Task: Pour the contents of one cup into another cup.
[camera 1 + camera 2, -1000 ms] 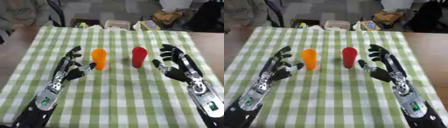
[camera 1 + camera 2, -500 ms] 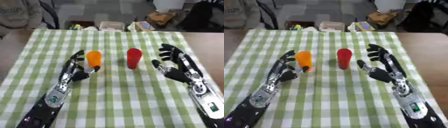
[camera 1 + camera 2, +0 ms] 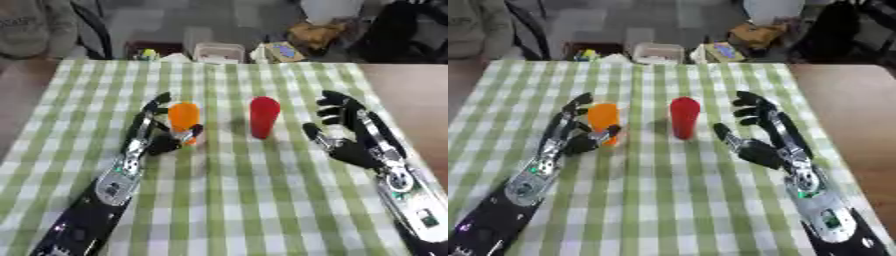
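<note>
Evidently light and tippy, the orange cup (image 3: 184, 120) wants the half-closed left hand (image 3: 156, 136) around its middle

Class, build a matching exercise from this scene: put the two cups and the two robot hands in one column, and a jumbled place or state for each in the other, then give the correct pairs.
Column 1:
1. orange cup
2. red cup
3. left hand
4. right hand

Column 2:
A. open, apart from any cup
B. stands free in the middle of the checked cloth
C. closing around a cup
D. between a thumb and fingers

Pairs: 1-D, 2-B, 3-C, 4-A
</note>
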Tool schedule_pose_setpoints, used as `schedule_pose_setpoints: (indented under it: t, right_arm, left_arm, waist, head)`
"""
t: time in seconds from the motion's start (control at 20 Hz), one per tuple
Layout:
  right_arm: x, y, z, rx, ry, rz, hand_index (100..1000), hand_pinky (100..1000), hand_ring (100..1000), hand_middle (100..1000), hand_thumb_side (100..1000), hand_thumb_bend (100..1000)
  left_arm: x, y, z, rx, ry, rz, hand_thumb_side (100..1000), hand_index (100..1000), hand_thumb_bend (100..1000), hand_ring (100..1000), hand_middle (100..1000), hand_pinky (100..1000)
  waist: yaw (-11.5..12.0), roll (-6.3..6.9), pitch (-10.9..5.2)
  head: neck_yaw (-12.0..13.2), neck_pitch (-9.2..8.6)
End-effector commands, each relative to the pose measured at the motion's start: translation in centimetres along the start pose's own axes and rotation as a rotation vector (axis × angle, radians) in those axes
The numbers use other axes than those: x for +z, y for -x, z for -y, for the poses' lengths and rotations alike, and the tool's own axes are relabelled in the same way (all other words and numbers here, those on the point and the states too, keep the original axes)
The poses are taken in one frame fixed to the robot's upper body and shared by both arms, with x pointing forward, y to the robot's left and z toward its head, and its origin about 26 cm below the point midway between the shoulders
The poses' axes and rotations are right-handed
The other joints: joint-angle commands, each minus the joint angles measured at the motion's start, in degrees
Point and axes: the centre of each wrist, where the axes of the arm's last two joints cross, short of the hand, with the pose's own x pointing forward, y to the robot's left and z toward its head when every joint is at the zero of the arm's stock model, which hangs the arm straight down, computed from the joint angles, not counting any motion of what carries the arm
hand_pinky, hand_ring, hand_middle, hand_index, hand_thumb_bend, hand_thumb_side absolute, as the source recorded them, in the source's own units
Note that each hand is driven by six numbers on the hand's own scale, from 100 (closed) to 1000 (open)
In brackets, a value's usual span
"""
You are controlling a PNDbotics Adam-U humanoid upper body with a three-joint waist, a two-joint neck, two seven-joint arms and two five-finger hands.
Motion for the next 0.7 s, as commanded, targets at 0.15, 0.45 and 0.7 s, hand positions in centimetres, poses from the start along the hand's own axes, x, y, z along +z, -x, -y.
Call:
schedule_pose_setpoints:
  t: [0.15, 0.45, 0.7]
  right_arm:
    - [-0.63, -0.94, 0.51, 0.008, 0.0, 0.039, 917, 725, 764, 775, 422, 448]
    - [-0.58, -0.87, 0.49, 0.007, 0.0, 0.037, 917, 725, 763, 774, 423, 444]
    - [-0.61, -0.88, 0.47, 0.006, -0.001, 0.038, 917, 725, 763, 774, 423, 443]
  left_arm:
    - [-1.06, -1.08, -0.76, -0.044, 0.007, 0.037, 400, 939, 693, 835, 849, 594]
    - [-1.13, -0.84, -0.45, -0.07, 0.017, 0.023, 393, 937, 680, 822, 815, 588]
    - [-1.26, -0.66, -0.07, -0.069, 0.014, 0.021, 389, 936, 669, 812, 793, 583]
  waist:
    - [-0.2, 0.21, -0.77]
    - [-0.4, 0.26, -0.68]
    - [-0.7, 0.19, -0.56]
  head:
    - [0.1, -0.68]
    - [0.2, -0.68]
    - [0.2, -0.95]
